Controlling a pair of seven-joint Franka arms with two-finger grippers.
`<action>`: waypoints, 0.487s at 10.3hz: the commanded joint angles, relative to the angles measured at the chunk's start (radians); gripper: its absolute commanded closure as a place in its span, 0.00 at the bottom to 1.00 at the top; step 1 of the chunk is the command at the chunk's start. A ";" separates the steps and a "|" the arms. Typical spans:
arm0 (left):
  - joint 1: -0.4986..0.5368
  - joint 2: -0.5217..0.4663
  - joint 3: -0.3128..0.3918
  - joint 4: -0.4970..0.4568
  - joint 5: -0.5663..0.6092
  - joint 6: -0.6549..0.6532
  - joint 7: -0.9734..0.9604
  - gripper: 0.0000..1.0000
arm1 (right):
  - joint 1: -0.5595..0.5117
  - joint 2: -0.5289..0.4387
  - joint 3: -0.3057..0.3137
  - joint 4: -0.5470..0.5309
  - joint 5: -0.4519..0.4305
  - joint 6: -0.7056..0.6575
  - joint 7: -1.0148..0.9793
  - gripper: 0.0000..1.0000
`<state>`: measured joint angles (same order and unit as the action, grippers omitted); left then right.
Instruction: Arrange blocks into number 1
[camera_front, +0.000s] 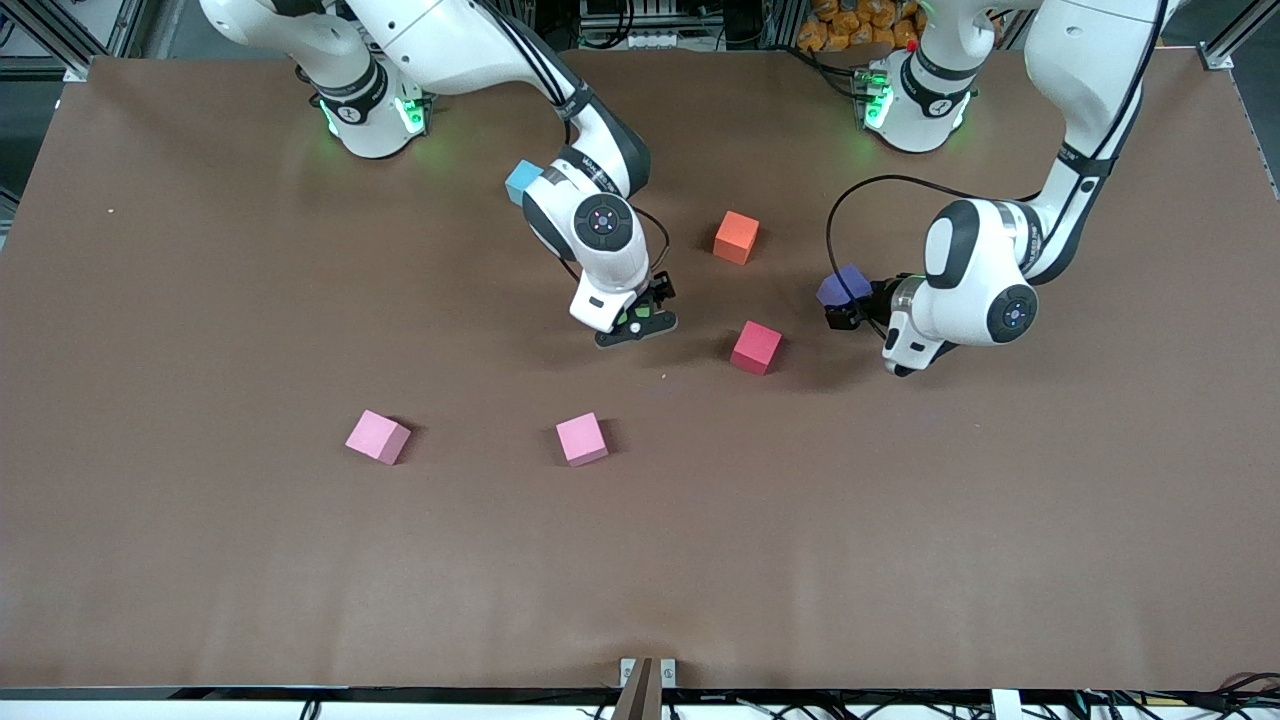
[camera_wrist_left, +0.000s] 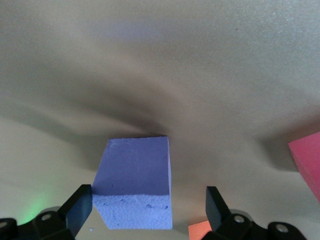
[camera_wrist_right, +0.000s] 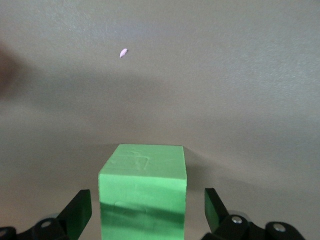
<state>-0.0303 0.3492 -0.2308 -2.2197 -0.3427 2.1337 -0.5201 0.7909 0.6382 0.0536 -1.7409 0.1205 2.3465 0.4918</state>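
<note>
My right gripper (camera_front: 640, 322) is low over the middle of the table, open around a green block (camera_wrist_right: 142, 195). There is a gap between the block and each of its fingers (camera_wrist_right: 77, 212). My left gripper (camera_front: 845, 308) is low toward the left arm's end, open around a purple block (camera_front: 843, 285). This block (camera_wrist_left: 135, 182) lies close to one finger (camera_wrist_left: 77, 210) and apart from the other. A red block (camera_front: 756, 347) sits between the two grippers, nearer the front camera. An orange block (camera_front: 736, 237) lies farther back.
Two light pink blocks (camera_front: 378, 436) (camera_front: 582, 439) sit nearer the front camera than the right gripper. A blue block (camera_front: 522, 180) shows beside the right arm's forearm. In the left wrist view the red block (camera_wrist_left: 307, 160) and a corner of the orange block (camera_wrist_left: 200, 231) appear.
</note>
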 joint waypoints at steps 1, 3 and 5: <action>0.015 0.011 -0.007 0.003 -0.035 0.008 0.028 0.00 | 0.014 -0.002 -0.004 -0.038 0.008 0.051 0.030 0.02; 0.020 0.016 -0.008 0.002 -0.035 0.008 0.028 0.00 | 0.020 -0.011 -0.003 -0.071 0.010 0.088 0.059 0.59; 0.020 0.016 -0.009 0.000 -0.035 0.008 0.020 0.00 | 0.033 -0.017 -0.001 -0.071 0.010 0.082 0.135 1.00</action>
<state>-0.0215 0.3589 -0.2308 -2.2198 -0.3459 2.1338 -0.5201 0.8058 0.6405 0.0543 -1.7916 0.1202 2.4215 0.5754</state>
